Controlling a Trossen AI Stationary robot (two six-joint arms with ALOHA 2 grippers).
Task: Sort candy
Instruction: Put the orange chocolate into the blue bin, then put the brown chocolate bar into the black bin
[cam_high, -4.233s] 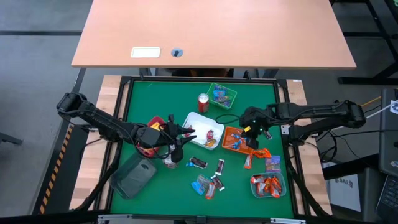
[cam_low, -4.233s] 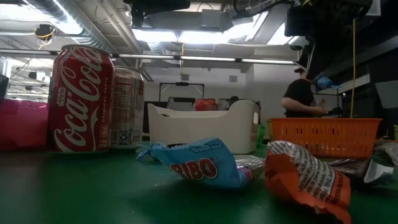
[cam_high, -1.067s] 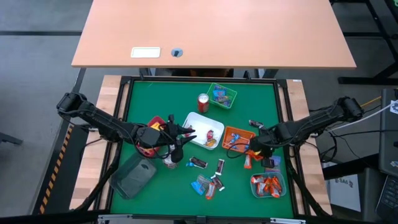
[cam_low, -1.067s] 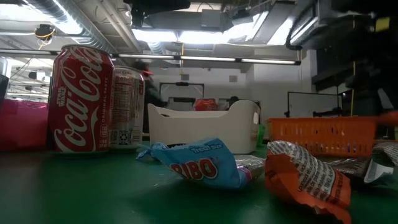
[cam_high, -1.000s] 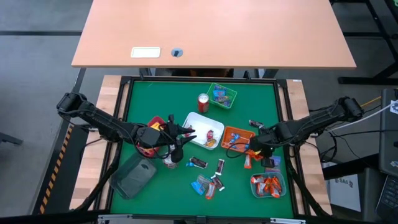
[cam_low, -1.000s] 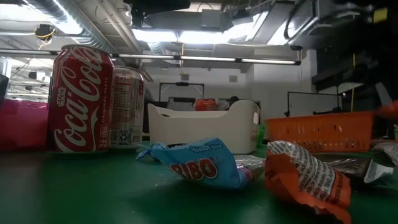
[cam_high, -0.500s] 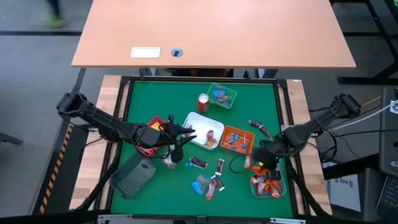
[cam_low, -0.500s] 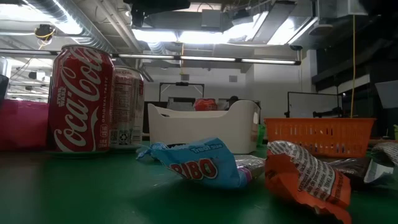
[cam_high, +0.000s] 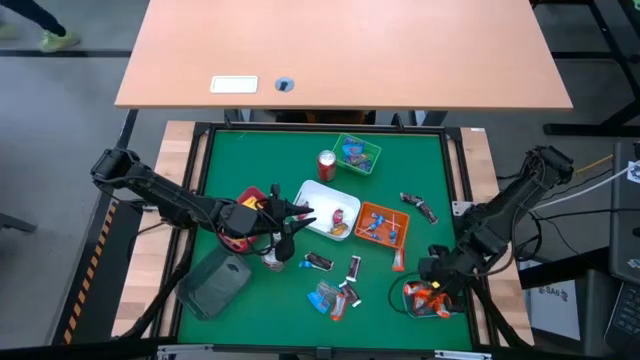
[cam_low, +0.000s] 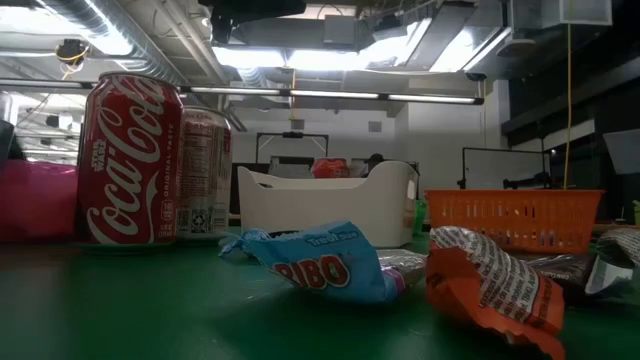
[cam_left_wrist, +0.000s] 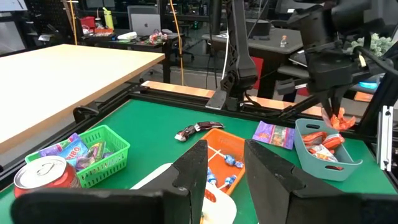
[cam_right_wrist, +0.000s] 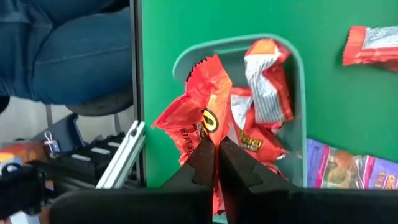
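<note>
My right gripper is shut on an orange candy packet above the teal tray at the table's near right, which holds more orange packets. My left gripper stands open with nothing between its fingers, by the left end of the white tray. Loose candy lies flat on the green mat near the front. A second orange packet lies left of the teal tray. My right gripper pinches the orange packet at one edge between its two fingers, coming from above and slanting down. The packet hangs below the fingers, lifted clear, over the teal tray.
A red can and a green basket stand at the back. An orange tray with lollipops sits mid-table, a dark bar right of it. A purple packet lies by the teal tray. A grey-green thing lies near left.
My right gripper has gone from beside the orange tray toward the table's near edge and a little right, turning, and has carried the orange packet off the mat to above the teal tray. It has shut on the packet along the way.
</note>
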